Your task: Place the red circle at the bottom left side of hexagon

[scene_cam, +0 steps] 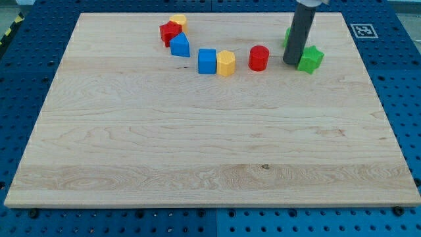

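The red circle (259, 58), a short red cylinder, stands near the view's top, right of centre. The yellow hexagon (225, 63) stands just to its left, a small gap between them. My tip (291, 63) rests on the board to the right of the red circle, apart from it, and touches or nearly touches the green star (310, 59) on its right. A second green block (287, 36) is mostly hidden behind the rod.
A blue cube (207, 60) touches the hexagon's left side. Further left are a blue block (179, 45), a red block (170, 31) and a yellow block (177, 21) in a cluster. The wooden board (210, 145) lies on a blue perforated table.
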Robot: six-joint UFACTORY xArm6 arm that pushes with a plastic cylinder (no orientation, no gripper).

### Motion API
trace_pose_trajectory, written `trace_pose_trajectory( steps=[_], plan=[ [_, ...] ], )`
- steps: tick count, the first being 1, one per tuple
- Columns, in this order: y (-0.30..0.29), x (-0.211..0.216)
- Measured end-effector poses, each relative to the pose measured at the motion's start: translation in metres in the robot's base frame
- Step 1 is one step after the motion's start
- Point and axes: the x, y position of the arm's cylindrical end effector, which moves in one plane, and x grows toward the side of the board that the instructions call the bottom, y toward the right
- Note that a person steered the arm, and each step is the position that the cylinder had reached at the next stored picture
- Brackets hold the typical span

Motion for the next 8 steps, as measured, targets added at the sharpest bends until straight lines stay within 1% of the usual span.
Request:
trace_pose_trajectory(
  steps=[1, 3, 4, 5, 6, 7, 8],
  plan=[
    [-0.014, 0.0],
    [-0.081, -0.009],
    [-0.083, -0.048],
    [-0.095, -0.057],
    [-0.096, -0.023],
    [-0.073, 0.032],
    [-0.062, 0.044]
  ],
)
